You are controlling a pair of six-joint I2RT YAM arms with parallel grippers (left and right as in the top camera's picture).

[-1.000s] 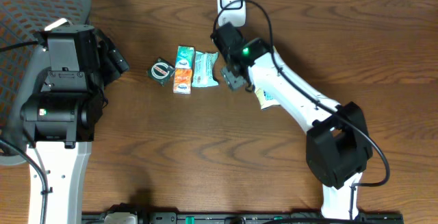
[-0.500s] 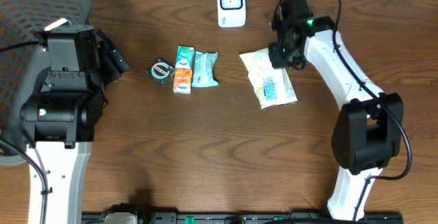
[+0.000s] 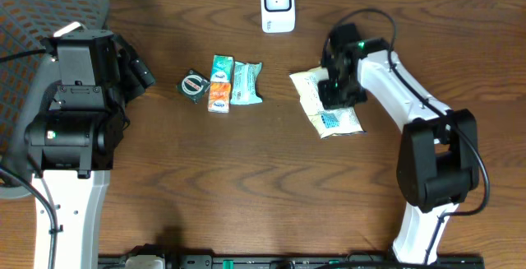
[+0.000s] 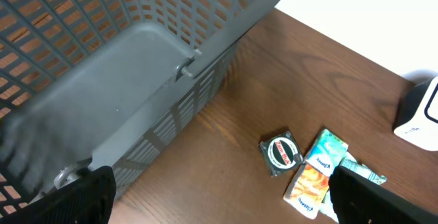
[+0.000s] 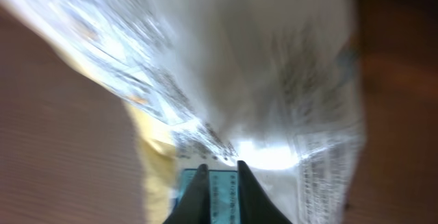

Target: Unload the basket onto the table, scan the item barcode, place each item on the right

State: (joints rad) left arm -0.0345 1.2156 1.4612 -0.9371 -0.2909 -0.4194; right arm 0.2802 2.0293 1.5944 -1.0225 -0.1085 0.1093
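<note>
Right now your right pincer [image 3: 338, 88] sits on top of the white packet [image 3: 335, 121]. The packet lies on the right side of the bench [image 3: 246, 178], nearer you than the white scanner [image 3: 278, 6] at the far edge and off to its right. Packet and scanner are well apart.

From overhead, the pincer covers the packet's upper middle. The packet's far-left corner and its near end, with the blue-printed label, stick out from under it. In the right wrist view the two dark fingertips [image 5: 195, 196] stand almost together with a sliver of that blue-and-white label between them, so you have the pincer shut empty over the packet. The rest of that view is blurred wrapper.

Your left pincer [image 4: 220, 183] is released, its fingers spread wide at the two lower corners of the left wrist view. It hangs beside the grey mesh basket [image 4: 137, 66] at the left end of the bench.

Between the two arms three small things lie in a row: a dark pack with a round label [image 3: 194, 85], an orange-and-teal pack [image 3: 219, 84], and just beside that a pale green sachet [image 3: 246, 84].
</note>
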